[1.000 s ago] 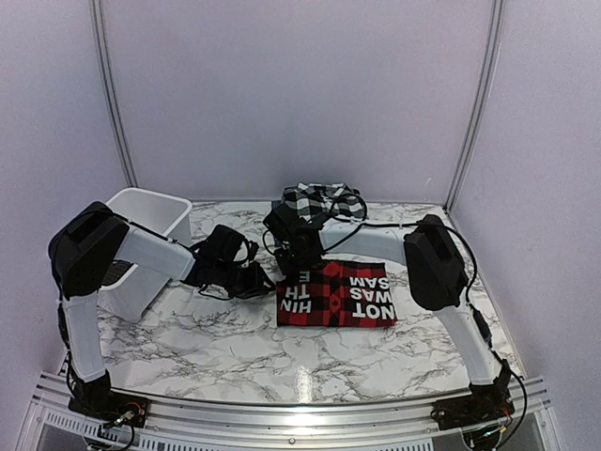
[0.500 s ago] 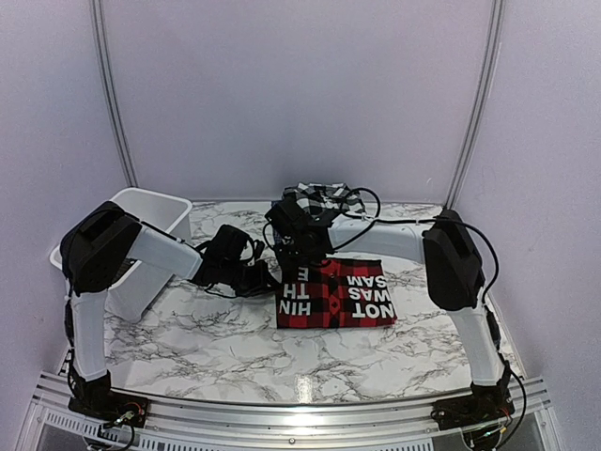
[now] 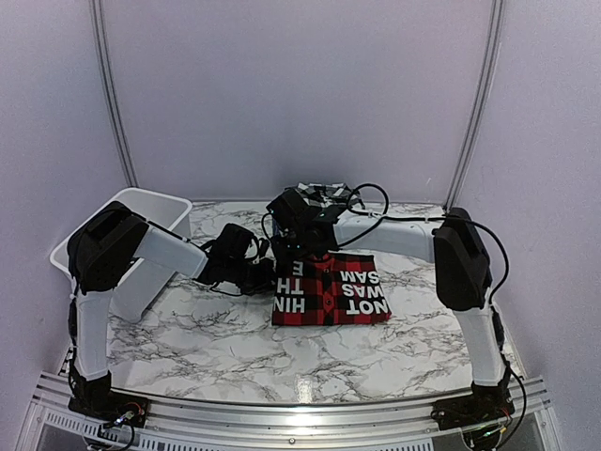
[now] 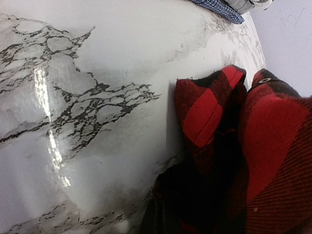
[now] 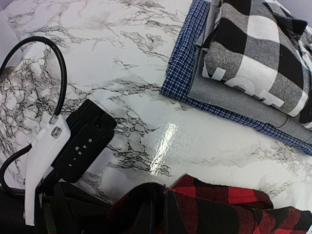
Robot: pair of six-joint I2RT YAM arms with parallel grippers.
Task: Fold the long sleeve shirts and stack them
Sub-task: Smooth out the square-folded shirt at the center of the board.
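Note:
The red-and-black check shirt [image 3: 331,289] lies folded mid-table, white lettering up. My left gripper [image 3: 267,276] is shut on its left edge; in the left wrist view the dark jaws [image 4: 165,209] are buried in the red cloth [image 4: 265,146]. At the shirt's far left corner my right gripper [image 3: 299,254] is shut on the cloth, and red check fabric [image 5: 229,209] bunches over the closed fingertips [image 5: 163,214]. Behind stands a stack of folded shirts [image 5: 253,63]: black-and-white plaid on top, grey below it, blue check at the bottom.
A white plastic tub [image 3: 141,202] sits at the far left, behind the left arm. The folded stack [image 3: 319,194] is against the back wall, just beyond the right wrist. The left gripper's body and cable [image 5: 80,141] lie close beside the right gripper.
Both grippers have closed on the red-and-black shirt's left side. That side has bunched up and the shirt has shifted slightly left and back. The right gripper has risen a little, while the left has stayed low.

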